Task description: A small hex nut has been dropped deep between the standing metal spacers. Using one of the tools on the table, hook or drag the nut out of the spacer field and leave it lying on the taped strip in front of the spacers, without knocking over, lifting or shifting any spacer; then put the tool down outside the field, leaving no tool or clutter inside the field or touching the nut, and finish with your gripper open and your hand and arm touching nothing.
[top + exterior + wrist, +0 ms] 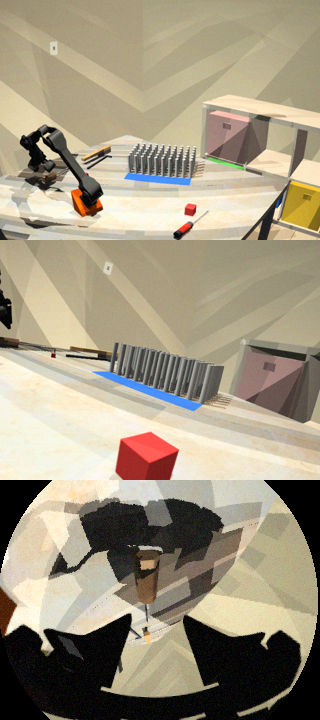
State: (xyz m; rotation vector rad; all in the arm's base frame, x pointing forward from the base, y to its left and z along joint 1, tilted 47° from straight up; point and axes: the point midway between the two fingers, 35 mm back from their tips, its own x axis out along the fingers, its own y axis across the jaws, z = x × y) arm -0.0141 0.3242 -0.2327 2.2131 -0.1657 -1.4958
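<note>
The grey metal spacers (190, 169) (206, 384) stand upright in rows behind the blue taped strip (157, 179) (155, 392). No nut can be made out. A tool with a brown handle (49, 177) (9, 342) (146, 587) and a thin metal shaft lies left of the field. My gripper (41, 166) (158, 617) is open above the table near that handle, with its fingers apart and nothing held. A black rod with a bent end (99, 162) (85, 357) lies beside a wooden bar (95, 153) (85, 349). A red-handled screwdriver (184, 228) lies at the front.
A red cube (190, 209) (148, 449) lies in front of the strip, near the screwdriver. A small red block (86, 173) (53, 355) is near the brown-handled tool's far end. My orange base (76, 198) is left of the strip. A shelf (226, 99) stands at the right.
</note>
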